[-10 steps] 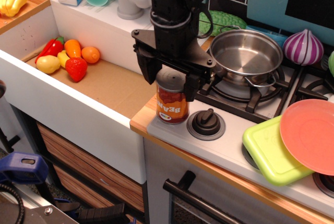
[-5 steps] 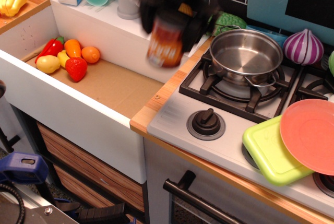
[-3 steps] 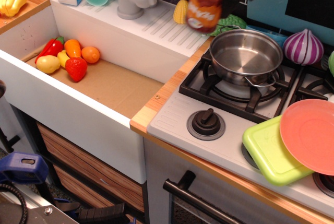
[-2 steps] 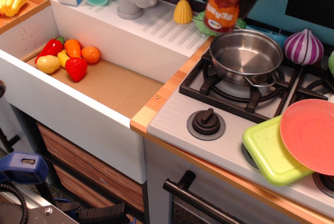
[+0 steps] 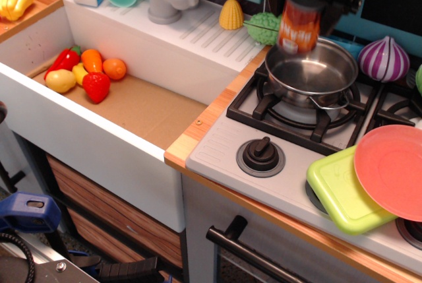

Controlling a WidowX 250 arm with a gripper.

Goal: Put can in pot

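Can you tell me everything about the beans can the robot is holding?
The can is a small toy cylinder with a grey top and a red-brown and orange label bearing blurred white lettering. It hangs roughly upright in the air, clamped near its top by the black gripper. It sits over the back rim of the shiny steel pot on the stove, not yet inside, touching only the gripper.

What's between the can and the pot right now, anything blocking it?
Nothing visible. The gripper holds the can in the air over the far left rim of the pot, whose inside shows nothing in it.
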